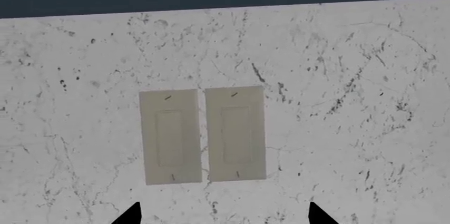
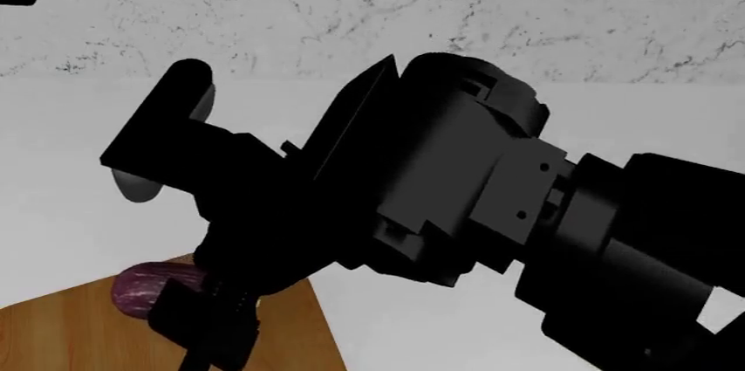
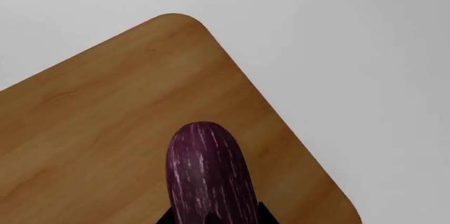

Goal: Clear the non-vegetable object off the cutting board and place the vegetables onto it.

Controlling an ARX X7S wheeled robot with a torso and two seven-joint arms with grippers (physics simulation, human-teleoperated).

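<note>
The long, dark purple eggplant with pale streaks [image 3: 208, 174] lay over the thick light-brown wooden cutting board [image 3: 105, 129], and its round end stuck out past the right gripper [image 3: 213, 217]. Only the two black tips of that gripper showed, one on each side of the eggplant, pressed close against it, so the gripper was holding the eggplant. In the head view, the purple end [image 2: 149, 288] peeked out beside the big black right arm [image 2: 466, 205], above the board [image 2: 70, 336]. The eggplant was near the board's long edge by the plain white countertop [image 3: 365, 50], between two of the board's rounded corners. There was one eggplant and one board to count. The left gripper [image 1: 223, 214] faced a white marble wall with dark veins [image 1: 351, 76]. Its two black tips [image 1: 132, 214] stood far apart with nothing between them, so it was wide. On that wall were two pale beige switch plates [image 1: 202, 135], side by side and nearly touching.
</note>
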